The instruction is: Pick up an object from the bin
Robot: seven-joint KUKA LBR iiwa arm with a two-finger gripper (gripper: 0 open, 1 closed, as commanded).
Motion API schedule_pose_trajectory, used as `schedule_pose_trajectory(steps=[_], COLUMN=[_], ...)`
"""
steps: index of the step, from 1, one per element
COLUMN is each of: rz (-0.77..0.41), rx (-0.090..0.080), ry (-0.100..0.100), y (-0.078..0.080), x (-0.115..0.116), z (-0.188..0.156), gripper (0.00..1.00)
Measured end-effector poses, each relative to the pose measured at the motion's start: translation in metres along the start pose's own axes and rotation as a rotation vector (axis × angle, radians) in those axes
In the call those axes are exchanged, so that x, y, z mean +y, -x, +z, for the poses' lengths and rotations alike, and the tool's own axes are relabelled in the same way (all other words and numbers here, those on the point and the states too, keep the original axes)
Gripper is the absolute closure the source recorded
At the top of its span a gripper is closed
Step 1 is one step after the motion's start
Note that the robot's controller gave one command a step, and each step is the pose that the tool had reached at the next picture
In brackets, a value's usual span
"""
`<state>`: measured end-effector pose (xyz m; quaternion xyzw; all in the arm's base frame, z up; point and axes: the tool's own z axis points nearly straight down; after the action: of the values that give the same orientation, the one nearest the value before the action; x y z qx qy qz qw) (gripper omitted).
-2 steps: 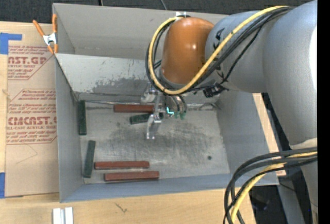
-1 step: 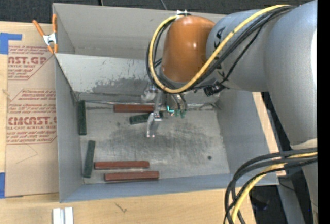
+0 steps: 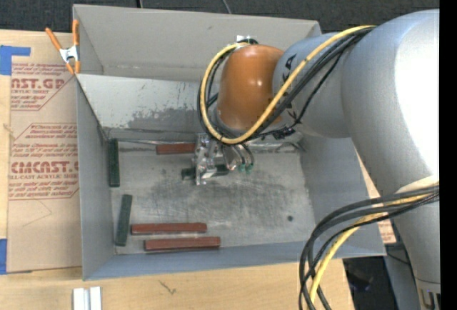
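Near the middle of the frame, the gripper (image 3: 212, 169) hangs low over the floor of the grey bin (image 3: 143, 37); whether it is parted or closed cannot be told. A small dark piece (image 3: 188, 173) shows just at its left side, too small to name. The nearest bar (image 3: 175, 148), reddish-brown, lies just up and left of the gripper by the back wall, its long axis running left to right. A second brown bar (image 3: 168, 228) and a third brown bar (image 3: 182, 243) lie at lower centre-left, parallel, also left to right: three brown in all. Two dark green bars, the upper green bar (image 3: 113, 163) and the lower green bar (image 3: 123, 220), run up and down by the left wall.
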<state>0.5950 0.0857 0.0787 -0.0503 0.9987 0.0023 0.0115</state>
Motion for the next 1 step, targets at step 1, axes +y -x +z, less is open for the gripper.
schedule_pose_trajectory(steps=[1], rz=[0.0], rx=[0.0], ry=[0.0], y=[0.0], x=[0.0], z=[0.0], gripper=[1.0])
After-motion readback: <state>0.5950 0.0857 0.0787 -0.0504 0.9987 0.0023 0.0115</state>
